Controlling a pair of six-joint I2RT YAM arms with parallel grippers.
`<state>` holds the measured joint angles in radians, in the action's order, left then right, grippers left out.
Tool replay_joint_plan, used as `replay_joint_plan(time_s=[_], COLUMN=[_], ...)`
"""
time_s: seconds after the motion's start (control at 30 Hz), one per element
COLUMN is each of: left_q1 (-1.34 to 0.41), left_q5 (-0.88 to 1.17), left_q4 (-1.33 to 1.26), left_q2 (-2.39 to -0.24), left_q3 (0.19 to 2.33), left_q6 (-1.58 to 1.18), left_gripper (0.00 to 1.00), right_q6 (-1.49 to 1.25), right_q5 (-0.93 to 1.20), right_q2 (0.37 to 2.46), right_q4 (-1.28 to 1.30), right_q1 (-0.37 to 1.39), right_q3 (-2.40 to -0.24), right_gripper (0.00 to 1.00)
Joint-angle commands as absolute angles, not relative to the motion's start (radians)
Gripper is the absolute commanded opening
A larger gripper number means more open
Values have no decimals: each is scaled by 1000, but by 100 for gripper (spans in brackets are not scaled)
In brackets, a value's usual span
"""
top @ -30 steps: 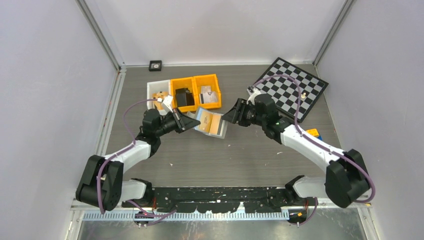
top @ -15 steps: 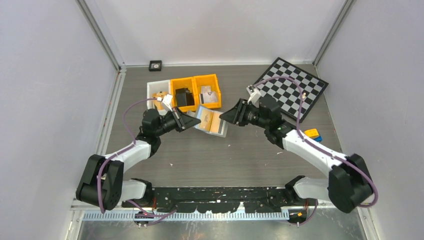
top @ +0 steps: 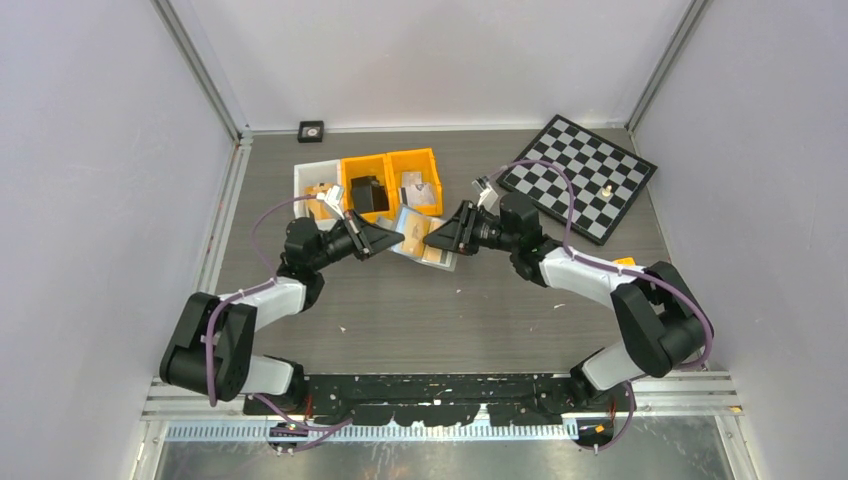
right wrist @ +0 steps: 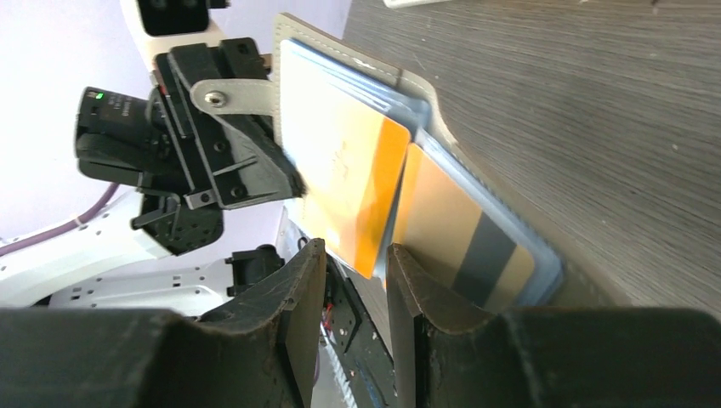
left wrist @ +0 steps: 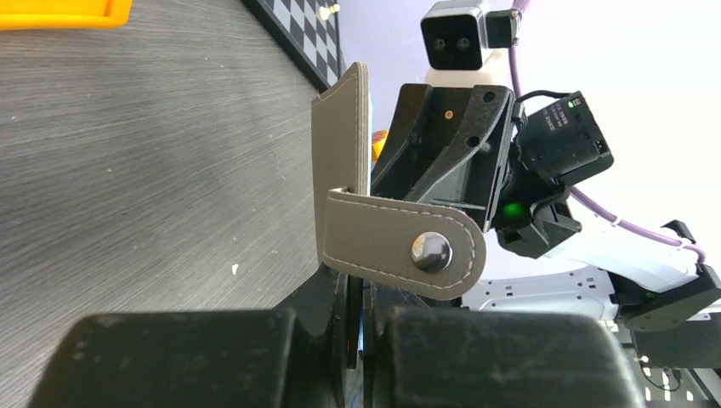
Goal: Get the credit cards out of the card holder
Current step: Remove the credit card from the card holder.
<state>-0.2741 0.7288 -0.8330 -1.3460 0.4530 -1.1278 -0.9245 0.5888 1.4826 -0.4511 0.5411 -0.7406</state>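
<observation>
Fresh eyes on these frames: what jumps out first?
The two arms nose to nose mid-table: the left gripper pinches the open grey card holder, and the right gripper, open, straddles an orange card poking out of it. Behind them sit orange bins, with a checkerboard at far right.

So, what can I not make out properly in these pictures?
- Top view: the card holder is small and partly covered by the left end effector and right end effector.
- Right wrist view: the credit cards overlap; their number is unclear.
- Left wrist view: the card holder itself hides them.
</observation>
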Motion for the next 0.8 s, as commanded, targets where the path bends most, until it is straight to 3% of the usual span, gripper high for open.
replay_joint_plan(time_s=[0.0, 0.23, 0.57, 0.77], left_q1=[-272, -272, -272, -272], left_q5=[787, 813, 809, 822], left_q4=[-1012, -1188, -1132, -1167], left_q2=[-1374, -1444, -1402, -1425], left_q3=[453, 448, 449, 452], left_q6=[-1215, -1303, -1274, -1300], left_gripper=[0, 0, 0, 0], right_q6=[-985, -1001, -977, -1048], right_q5=[635, 610, 552, 614], right_q2=[1503, 1523, 1518, 1542], right_q4=[-604, -593, -516, -677], right_q1=[542, 538, 521, 521], right_q3=[-754, -753, -755, -729], right_gripper=[38, 40, 45, 42])
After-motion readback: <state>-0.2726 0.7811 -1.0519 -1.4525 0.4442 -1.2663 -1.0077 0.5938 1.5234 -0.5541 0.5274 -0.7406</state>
